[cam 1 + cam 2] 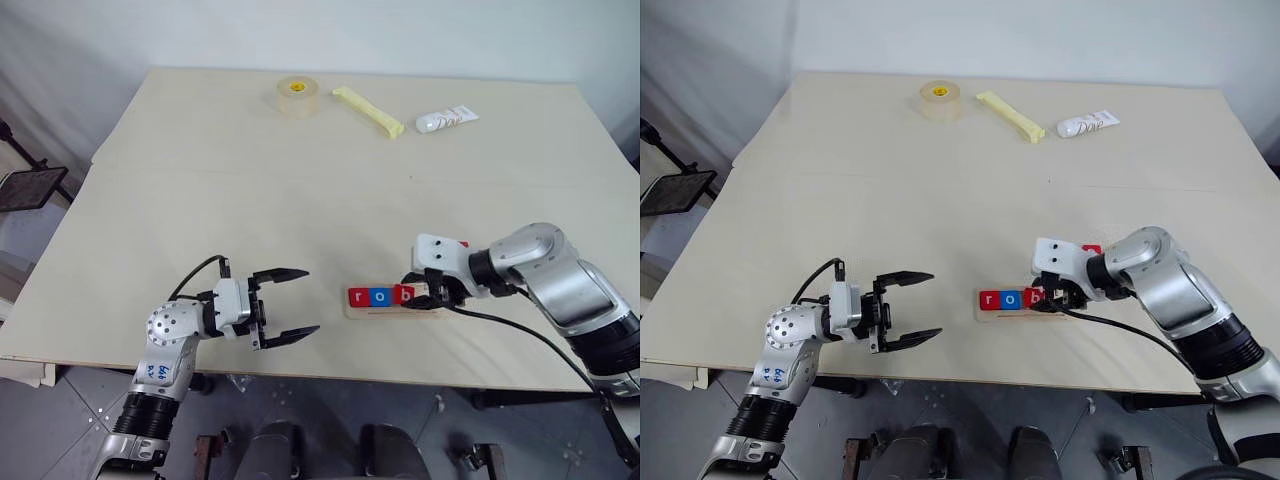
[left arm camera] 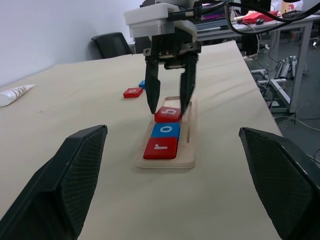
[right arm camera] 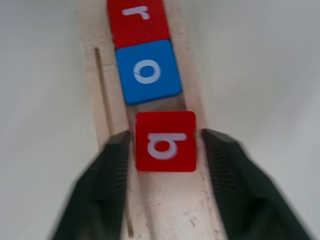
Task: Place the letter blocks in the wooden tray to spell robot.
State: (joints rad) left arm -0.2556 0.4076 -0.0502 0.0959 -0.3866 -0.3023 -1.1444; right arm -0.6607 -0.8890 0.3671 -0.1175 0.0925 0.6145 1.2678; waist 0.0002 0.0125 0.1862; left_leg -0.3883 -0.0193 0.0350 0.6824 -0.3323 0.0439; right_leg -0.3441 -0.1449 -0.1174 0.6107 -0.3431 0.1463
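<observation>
Releasing b block [image 3: 165, 141] into wooden tray [image 2: 190, 150] near desk's front edge, right pincer [image 2: 170, 102] parted astride it; next: fetch second o; left pincer [image 1: 290, 305] wide, empty.

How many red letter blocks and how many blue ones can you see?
Red: 3 (red r block, red b block, loose red block)
Blue: 2 (blue o block, loose blue block)
Total: 5
</observation>
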